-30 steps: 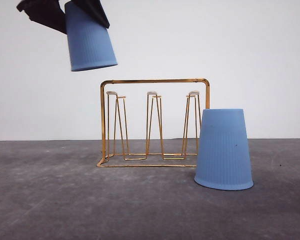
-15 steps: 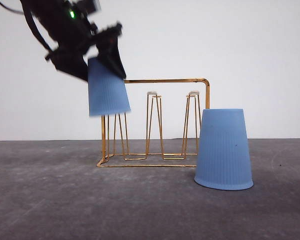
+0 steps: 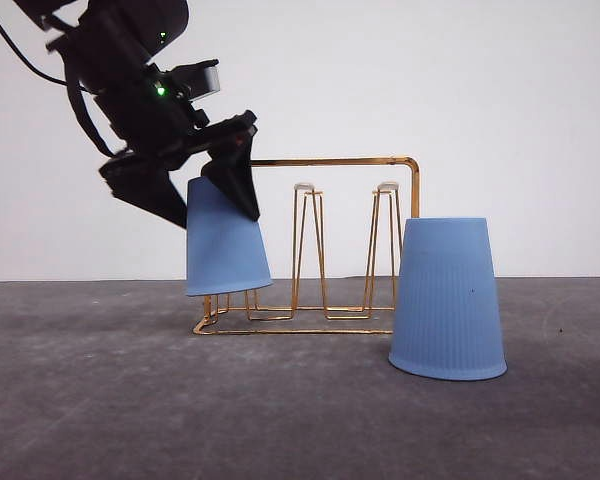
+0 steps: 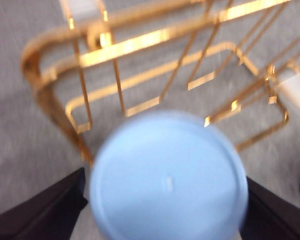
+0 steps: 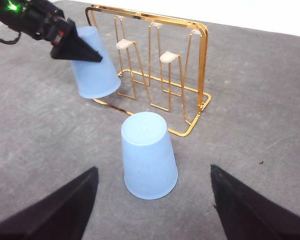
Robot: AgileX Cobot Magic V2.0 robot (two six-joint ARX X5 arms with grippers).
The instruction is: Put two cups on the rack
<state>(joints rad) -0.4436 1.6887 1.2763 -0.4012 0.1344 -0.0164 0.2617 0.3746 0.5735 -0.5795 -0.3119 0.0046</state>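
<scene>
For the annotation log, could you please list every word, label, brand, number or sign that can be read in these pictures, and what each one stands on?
None: no readable text in any view.
The held cup, the standing cup and the rack bear no print.
The left gripper has a green light, no lettering.
The right gripper fingers are plain black.

- You see two light blue cups, the held cup [image 3: 225, 245] and the standing cup [image 3: 448, 300], both finely ribbed top to bottom.
- Your rack [image 3: 326, 316] is shiny gold wire with white prong tips.
- The left gripper [image 3: 195, 195] is black.
- The table [image 3: 100, 400] is dark grey; the wall [image 3: 520, 100] is white.
</scene>
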